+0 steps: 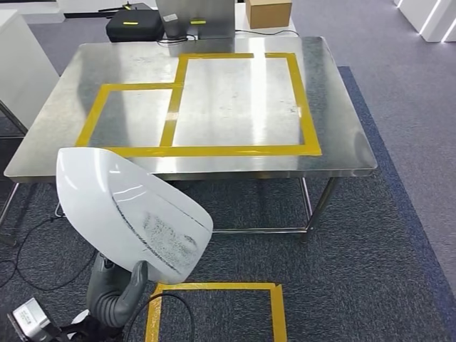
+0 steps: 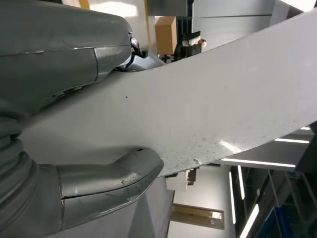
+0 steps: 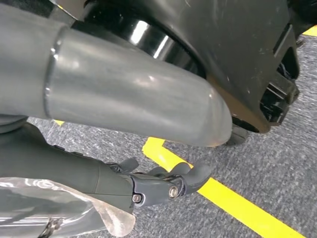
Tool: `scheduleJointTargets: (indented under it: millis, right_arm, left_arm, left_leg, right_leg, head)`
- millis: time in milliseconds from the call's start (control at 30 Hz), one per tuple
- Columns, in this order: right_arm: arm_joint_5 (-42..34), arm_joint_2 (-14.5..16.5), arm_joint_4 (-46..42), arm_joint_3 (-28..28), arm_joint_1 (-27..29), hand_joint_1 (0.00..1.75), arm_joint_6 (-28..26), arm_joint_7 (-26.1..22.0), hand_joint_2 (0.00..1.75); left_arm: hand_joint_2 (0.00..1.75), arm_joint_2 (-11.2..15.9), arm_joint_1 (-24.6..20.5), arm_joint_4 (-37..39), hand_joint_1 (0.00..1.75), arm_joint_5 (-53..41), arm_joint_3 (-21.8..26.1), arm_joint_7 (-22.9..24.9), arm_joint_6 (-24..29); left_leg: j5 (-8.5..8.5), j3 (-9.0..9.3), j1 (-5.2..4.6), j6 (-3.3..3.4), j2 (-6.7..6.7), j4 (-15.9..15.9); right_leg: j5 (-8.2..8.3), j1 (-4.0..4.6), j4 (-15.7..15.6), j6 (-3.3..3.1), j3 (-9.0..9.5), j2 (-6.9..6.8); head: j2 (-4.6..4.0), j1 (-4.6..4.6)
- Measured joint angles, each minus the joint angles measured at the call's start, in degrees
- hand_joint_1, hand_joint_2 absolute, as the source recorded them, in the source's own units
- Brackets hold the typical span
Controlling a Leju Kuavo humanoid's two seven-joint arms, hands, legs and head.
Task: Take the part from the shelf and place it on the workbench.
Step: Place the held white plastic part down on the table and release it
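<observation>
A large white curved part (image 1: pixel 129 214), scuffed with a dark speckled patch, hangs low at the left in the head view, in front of the workbench's near edge. My left hand (image 1: pixel 115 292) grips it from below, thumb up against its lower rim. In the left wrist view the part (image 2: pixel 224 99) is clamped between the thumb (image 2: pixel 108 183) and the fingers (image 2: pixel 56 54). The workbench (image 1: pixel 344 121) is a steel table marked with yellow tape rectangles (image 1: pixel 236 149). My right hand (image 3: pixel 112 99) hangs over the carpet, its dark fingers (image 3: pixel 164 186) spread and holding nothing.
A yellow tape square (image 1: pixel 215 310) marks the carpet in front of the bench. A black case (image 1: pixel 135 26), a grey device (image 1: pixel 199 18) and a cardboard box (image 1: pixel 268 12) sit beyond the far edge. A white cabinet (image 1: pixel 21 64) stands left; a cable (image 1: pixel 32 242) lies on the floor.
</observation>
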Motion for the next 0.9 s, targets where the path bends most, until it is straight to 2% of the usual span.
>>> scheduleJointTargets:
  millis: [33, 67, 133, 200, 233, 300, 333, 367, 400, 433, 467, 500, 533, 567, 633, 700, 767, 833, 867, 900]
  right_arm:
    - [0.0, 0.0, 0.0, 0.0, 0.0, 0.0, 0.1, 0.0, 0.0]
    - [0.0, 0.1, 0.0, 0.0, -0.1, 0.0, 0.2, 0.0, 0.0]
    - [0.0, 0.1, 0.0, -0.1, -0.1, 0.0, 0.4, 0.0, 0.0]
    - [0.0, 0.1, 0.0, -0.1, 0.0, 0.0, 0.6, 0.0, 0.0]
    - [0.0, 0.1, 0.0, -0.1, 0.0, 0.0, 0.7, 0.0, 0.0]
    - [0.0, 0.1, 0.0, -0.1, 0.0, 0.0, 0.8, 0.0, 0.0]
    - [0.0, 0.1, 0.0, -0.2, 0.0, 0.0, 0.9, -0.1, 0.0]
    - [0.0, 0.1, 0.0, -0.2, 0.1, 0.0, 0.9, -0.1, 0.0]
    - [0.0, 0.1, 0.0, -0.4, 0.1, 0.0, 0.9, 0.0, 0.0]
    - [0.0, 0.1, 0.0, -0.5, 0.2, 0.0, 1.0, 0.0, 0.0]
    - [0.0, 0.1, 0.0, -0.6, 0.1, 0.0, 1.0, 0.0, 0.0]
    - [0.0, 0.1, 0.0, -0.7, 0.1, 0.0, 1.0, 0.0, 0.0]
    - [0.0, 0.1, 0.0, -0.8, 0.0, 0.0, 1.0, 0.0, 0.0]
    - [0.0, 0.1, 0.0, -0.9, 0.0, 0.0, 1.0, 0.0, 0.0]
    - [0.0, 0.1, 0.0, -1.0, 0.0, 0.0, 1.1, 0.1, 0.0]
    - [0.1, 0.1, 0.0, -1.1, 0.1, 0.0, 1.2, 0.1, 0.0]
    - [0.2, 0.1, 0.0, -1.1, 0.0, 0.0, 1.3, 0.2, 0.0]
    - [0.3, 0.1, 0.0, -1.1, 0.0, 0.0, 1.4, 0.2, 0.0]
    - [0.3, 0.1, 0.0, -1.1, 0.1, 0.0, 1.5, 0.3, 0.0]
    - [0.4, 0.1, 0.0, -1.1, 0.1, 0.0, 1.5, 0.3, 0.0]
  left_arm:
    - [1.75, 0.0, 0.0, 0.0, 1.75, 0.0, 0.0, 0.0, -0.1]
    - [1.75, 0.0, -0.1, 0.0, 1.75, 0.0, 0.0, 0.0, -0.1]
    - [1.75, 0.0, -0.1, 0.0, 1.75, 0.0, 0.0, 0.0, -0.3]
    - [1.75, -0.1, -0.2, 0.0, 1.75, 0.0, 0.0, 0.0, -0.5]
    - [1.75, -0.1, -0.2, 0.0, 1.75, 0.0, 0.0, -0.1, -0.6]
    - [1.75, -0.2, -0.3, 0.0, 1.75, 0.0, 0.0, -0.1, -0.7]
    - [1.75, -0.2, -0.3, 0.0, 1.75, 0.0, 0.0, -0.1, -0.7]
    - [1.75, -0.2, -0.3, 0.0, 1.75, 0.1, 0.0, -0.1, -0.7]
    - [1.75, -0.2, -0.3, 0.0, 1.75, 0.2, 0.0, 0.0, -0.7]
    - [1.75, -0.3, -0.3, 0.0, 1.75, 0.3, 0.0, 0.0, -0.8]
    - [1.75, -0.3, -0.3, 0.0, 1.75, 0.4, 0.0, 0.0, -0.8]
    - [1.75, -0.4, -0.3, 0.0, 1.75, 0.5, 0.0, 0.0, -0.9]
    - [1.75, -0.5, -0.4, 0.0, 1.75, 0.5, 0.0, 0.0, -1.1]
    - [1.75, -0.5, -0.4, 0.0, 1.75, 0.5, 0.0, 0.0, -1.3]
    - [1.75, -0.6, -0.6, 0.0, 1.75, 0.4, -0.1, 0.0, -1.6]
    - [1.75, -0.6, -0.8, 0.0, 1.75, 0.4, -0.1, 0.0, -1.7]
    - [1.75, -0.6, -1.0, 0.0, 1.75, 0.4, -0.1, 0.0, -1.7]
    - [1.75, -0.6, -1.0, 0.0, 1.75, 0.4, -0.1, 0.0, -1.7]
    - [1.75, -0.6, -1.0, 0.0, 1.75, 0.5, -0.1, 0.0, -1.7]
    - [1.75, -0.6, -1.0, 0.0, 1.75, 0.5, -0.1, 0.0, -1.7]
  left_leg:
    - [0.69, 0.86, -0.17, 0.3, -0.18, -2.4]
    - [0.66, 1.21, -0.31, 0.46, -0.31, -3.5]
    - [0.56, 1.3, -0.3, 0.39, -0.32, -4.2]
    - [0.83, 1.7, -0.02, 0.59, -0.22, -5.0]
    - [0.94, 1.91, 0.15, 0.71, -0.11, -5.3]
    - [0.81, 2.02, 0.14, 0.94, 0.12, -5.4]
    - [0.71, 2.06, 0.13, 1.0, 0.2, -5.4]
    - [0.59, 2.15, 0.13, 1.03, 0.25, -5.4]
    - [0.43, 2.33, 0.14, 0.98, 0.25, -5.4]
    - [0.23, 2.59, 0.17, 0.85, 0.25, -5.3]
    - [-0.04, 2.87, 0.18, 0.65, 0.25, -5.3]
    - [-0.35, 3.04, 0.06, 0.37, 0.23, -5.1]
    - [-0.58, 3.12, -0.07, 0.06, 0.22, -4.9]
    - [-0.74, 3.14, -0.21, -0.21, 0.22, -4.8]
    - [-0.91, 3.22, -0.27, -0.62, 0.25, -4.8]
    - [-1.85, 3.09, -0.13, -1.07, 0.21, -3.8]
    - [-4.58, 0.72, -0.01, -1.57, 0.13, 1.6]
    - [-7.36, -3.37, 0.05, -1.81, 0.12, 9.4]
    - [-7.51, -4.74, 0.05, -1.8, 0.11, 11.6]
    - [-6.43, -5.17, 0.05, -1.68, 0.1, 11.6]
  right_leg:
    - [-0.09, 0.04, 0.0, 0.22, -0.03, 0.12]
    - [-0.14, 0.03, 0.0, 0.5, -0.15, 0.17]
    - [-0.16, -0.08, -0.1, 1.22, -0.22, 0.14]
    - [-1.11, -0.14, 1.2, 1.81, -0.93, -0.21]
    - [-2.29, -0.16, 3.3, 2.05, -2.05, -0.43]
    - [-5.42, -0.22, 10.5, 2.44, -5.87, -0.76]
    - [-6.33, -0.25, 13.7, 2.62, -7.74, -0.81]
    - [-6.24, -0.28, 15.4, 2.77, -8.87, -0.85]
    - [-4.94, -0.33, 14.7, 2.86, -8.82, -0.91]
    - [-2.79, -0.39, 11.8, 2.89, -7.65, -1.03]
    - [-0.66, -0.48, 7.8, 2.91, -5.89, -1.24]
    - [0.69, -0.46, 4.1, 2.86, -4.09, -1.45]
    - [1.3, -0.45, 1.6, 2.61, -2.77, -1.55]
    - [1.21, -0.39, 0.5, 2.3, -2.09, -1.59]
    - [0.85, -0.3, 0.3, 1.44, -1.72, -1.41]
    - [0.69, -0.43, 0.1, 0.79, -1.37, -1.37]
    - [0.45, -0.57, 0.0, 0.19, -0.89, -1.38]
    - [0.11, -0.52, 0.0, -0.19, -0.51, -1.34]
    - [-0.06, -0.48, 0.0, -0.26, -0.28, -1.28]
    - [-0.26, -0.44, 0.0, -0.27, 0.02, -1.17]
  head:
    - [0.0, -0.02]
    - [0.0, -0.01]
    - [0.0, -0.07]
    - [0.0, 0.08]
    - [0.0, 0.19]
    - [0.0, 0.36]
    - [0.0, 0.37]
    - [0.0, 0.38]
    - [0.0, 0.39]
    - [0.0, 0.39]
    - [0.0, 0.4]
    - [0.0, 0.43]
    - [0.0, 0.42]
    - [0.0, 0.36]
    - [0.0, 0.19]
    - [0.0, 0.04]
    - [0.0, -0.16]
    - [0.0, -0.27]
    - [0.0, -0.27]
    - [0.0, -0.28]
